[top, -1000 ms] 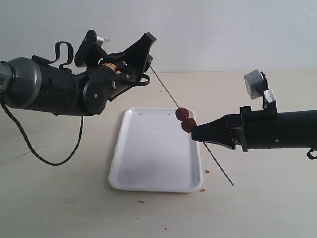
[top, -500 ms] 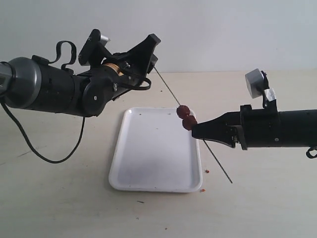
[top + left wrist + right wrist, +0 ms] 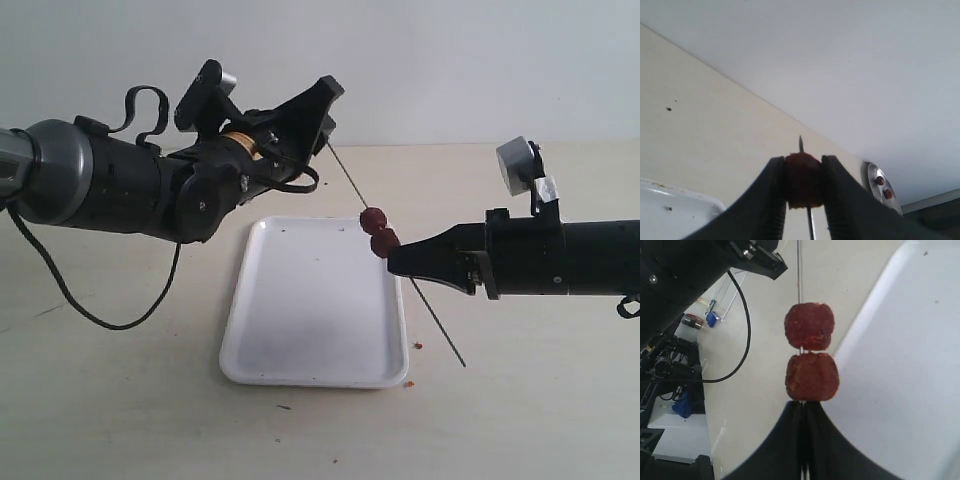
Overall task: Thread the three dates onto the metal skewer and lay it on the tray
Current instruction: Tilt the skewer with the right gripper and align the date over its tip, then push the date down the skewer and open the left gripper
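Note:
The metal skewer slants over the right rim of the white tray. Two dates sit threaded on it, one touching the other. My right gripper is shut on the skewer just below the two dates, above the tray. My left gripper is at the skewer's upper end. There the left gripper is shut on the third date, and the skewer tip pokes out beyond it. This date is hidden in the exterior view.
Reddish crumbs lie on the table by the tray's right front corner. A black cable loops under the left arm. A white wall closes the table's far edge.
My left gripper has moved to the right with its date. The skewer and its two dates have shifted slightly up and right. The right gripper has stayed put.

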Tool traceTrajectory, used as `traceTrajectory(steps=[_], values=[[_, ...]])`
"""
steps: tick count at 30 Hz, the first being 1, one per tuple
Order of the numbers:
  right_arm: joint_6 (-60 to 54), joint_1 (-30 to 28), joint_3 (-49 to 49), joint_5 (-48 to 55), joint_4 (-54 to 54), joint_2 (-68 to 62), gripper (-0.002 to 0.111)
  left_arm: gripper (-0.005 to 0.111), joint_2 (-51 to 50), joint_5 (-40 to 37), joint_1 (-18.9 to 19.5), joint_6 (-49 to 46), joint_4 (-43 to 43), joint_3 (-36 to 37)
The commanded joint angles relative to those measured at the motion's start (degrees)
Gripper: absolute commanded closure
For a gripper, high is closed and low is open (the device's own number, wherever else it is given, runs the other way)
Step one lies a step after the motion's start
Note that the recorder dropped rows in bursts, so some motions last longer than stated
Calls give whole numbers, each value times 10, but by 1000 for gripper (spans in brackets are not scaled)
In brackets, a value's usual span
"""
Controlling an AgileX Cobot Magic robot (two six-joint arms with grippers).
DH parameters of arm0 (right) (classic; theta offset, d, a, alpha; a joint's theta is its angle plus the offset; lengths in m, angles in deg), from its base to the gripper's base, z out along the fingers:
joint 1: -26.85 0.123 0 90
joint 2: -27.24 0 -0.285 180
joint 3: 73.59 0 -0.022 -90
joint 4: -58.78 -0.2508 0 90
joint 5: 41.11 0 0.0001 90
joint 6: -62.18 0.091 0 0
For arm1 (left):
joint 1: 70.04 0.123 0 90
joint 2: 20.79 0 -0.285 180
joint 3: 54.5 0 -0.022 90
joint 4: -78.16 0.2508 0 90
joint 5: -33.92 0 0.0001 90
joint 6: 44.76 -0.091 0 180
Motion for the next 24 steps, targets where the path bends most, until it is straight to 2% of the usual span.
traceTrajectory(steps=[1,24], values=[[-11,1,2,3,-6,-1,108,80,-4,1,-9,-3,11,1],[-8,1,-47,4,-6,-1,108,80,-4,-16,-77,-37,24,1]])
